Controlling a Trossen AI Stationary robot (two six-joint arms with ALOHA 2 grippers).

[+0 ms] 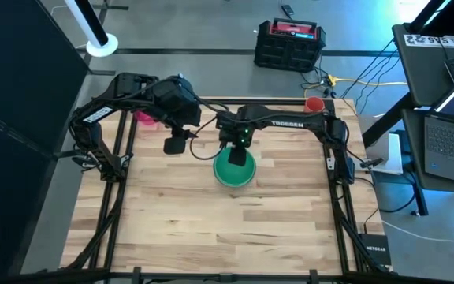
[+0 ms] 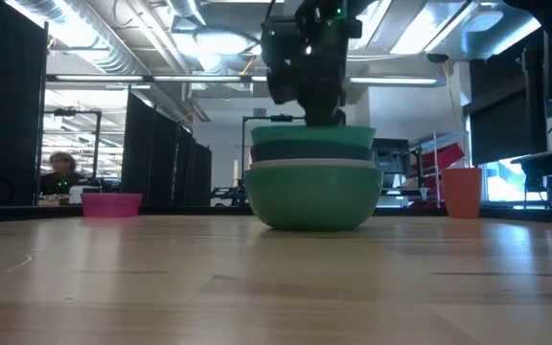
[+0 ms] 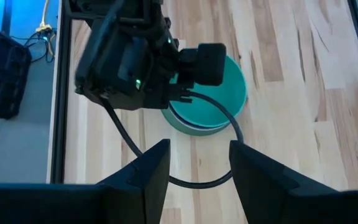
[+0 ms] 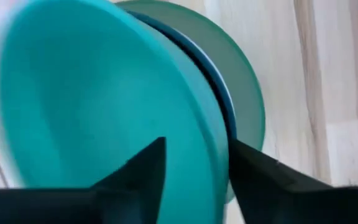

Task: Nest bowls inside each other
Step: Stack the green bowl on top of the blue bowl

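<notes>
Bowls [image 2: 311,182] sit stacked mid-table; you see only rims of the inner ones. The right gripper [image 4: 194,168] straddles the top bowl's rim, fingers parted; grip unclear. The pink bowl [image 2: 111,204] sits apart. The left gripper [image 3: 197,174] hovers open, empty.

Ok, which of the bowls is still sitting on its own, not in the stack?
The pink bowl. It stands alone near the table's far left corner, while the other bowls sit nested in one stack under the right gripper.

A grey concrete floor [image 1: 211,31] surrounds the wooden table [image 1: 211,221]. At one o'clock sits a black-and-red case [image 1: 290,43]. Laptops [image 1: 452,134] stand at three o'clock.
</notes>
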